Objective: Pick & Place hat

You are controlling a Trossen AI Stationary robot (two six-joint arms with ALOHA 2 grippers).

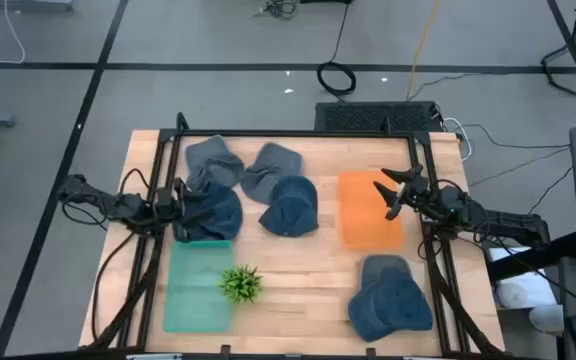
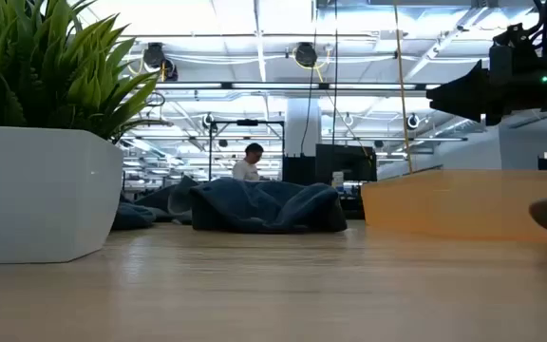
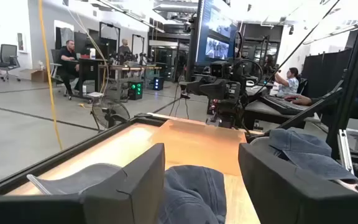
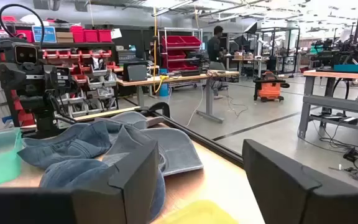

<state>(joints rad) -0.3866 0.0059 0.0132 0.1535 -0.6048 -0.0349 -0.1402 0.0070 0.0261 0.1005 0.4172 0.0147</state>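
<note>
Six blue denim hats lie on the wooden tabletop point(image 1: 298, 275), beside two flat trays — one orange point(image 1: 370, 208), one translucent green point(image 1: 199, 287) — and one small green potted plant point(image 1: 240, 284). Landmark: the orange tray. The right tool point(image 1: 392, 190) hovers over it, fingers apart, empty. Well across from the tray, the left tool point(image 1: 183, 205) stands open just beside a dark blue hat point(image 1: 216, 212). Two hats point(image 1: 389, 297) lie below the tray.
</note>
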